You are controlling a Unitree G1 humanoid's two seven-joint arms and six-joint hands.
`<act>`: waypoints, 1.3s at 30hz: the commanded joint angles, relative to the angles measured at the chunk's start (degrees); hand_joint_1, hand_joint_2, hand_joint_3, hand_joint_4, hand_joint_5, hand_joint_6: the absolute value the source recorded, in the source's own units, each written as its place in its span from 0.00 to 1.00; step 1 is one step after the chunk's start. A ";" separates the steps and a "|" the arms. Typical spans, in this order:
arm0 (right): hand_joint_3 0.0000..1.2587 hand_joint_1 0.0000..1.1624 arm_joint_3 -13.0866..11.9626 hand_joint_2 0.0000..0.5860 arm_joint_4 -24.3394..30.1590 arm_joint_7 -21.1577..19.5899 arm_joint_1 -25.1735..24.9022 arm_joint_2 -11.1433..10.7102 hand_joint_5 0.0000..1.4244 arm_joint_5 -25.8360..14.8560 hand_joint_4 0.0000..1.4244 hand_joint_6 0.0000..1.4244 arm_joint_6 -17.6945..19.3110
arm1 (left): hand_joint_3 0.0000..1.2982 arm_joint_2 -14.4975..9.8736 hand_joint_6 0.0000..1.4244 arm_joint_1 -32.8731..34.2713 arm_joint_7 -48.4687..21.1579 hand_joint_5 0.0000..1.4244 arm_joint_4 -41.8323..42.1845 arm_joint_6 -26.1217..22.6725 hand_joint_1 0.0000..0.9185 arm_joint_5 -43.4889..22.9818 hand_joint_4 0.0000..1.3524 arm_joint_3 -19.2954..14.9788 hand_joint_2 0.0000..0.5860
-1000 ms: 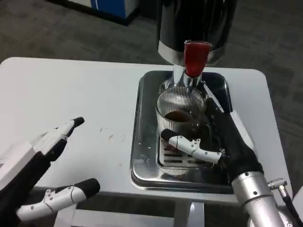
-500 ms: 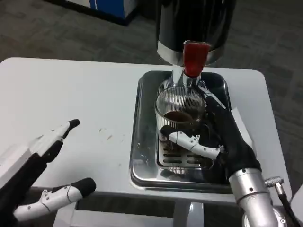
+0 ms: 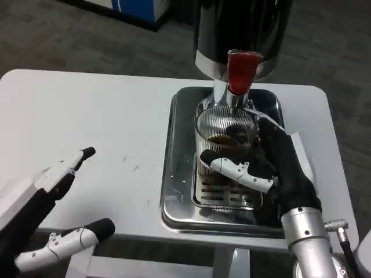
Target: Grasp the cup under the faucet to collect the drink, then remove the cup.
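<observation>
A white table with rounded corners fills the near and middle ground; its top is smooth, marked by a few faint specks left of centre. Beyond and around it lies dark grey carpet, mottled in texture, reaching to the far edge and down the right side. In the background, left of centre, stands the base of a blue and white cabinet. The lighting is even and soft.

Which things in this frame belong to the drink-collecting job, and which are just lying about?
Job:
- cup, ribbed glass with dark drink inside
- faucet with red handle
- right hand, holding the cup
- metal tray under the cup

Lying about:
- left hand, empty, over the table
</observation>
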State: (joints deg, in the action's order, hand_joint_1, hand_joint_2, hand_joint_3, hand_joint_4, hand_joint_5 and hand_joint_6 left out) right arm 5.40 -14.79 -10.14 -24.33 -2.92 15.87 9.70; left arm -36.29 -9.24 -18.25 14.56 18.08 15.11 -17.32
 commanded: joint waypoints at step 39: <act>0.54 0.78 -0.49 0.24 4.54 -5.81 6.00 0.46 0.65 2.54 0.50 0.70 1.83 | 0.00 -0.65 0.00 -1.57 0.00 0.00 1.09 0.90 0.00 0.24 0.00 -0.32 0.18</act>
State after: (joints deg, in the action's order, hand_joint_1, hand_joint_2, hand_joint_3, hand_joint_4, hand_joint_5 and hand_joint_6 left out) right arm 5.04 -11.95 -15.62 -20.04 -2.79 18.22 12.18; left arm -36.29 -10.78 -18.25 15.21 18.87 15.11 -17.59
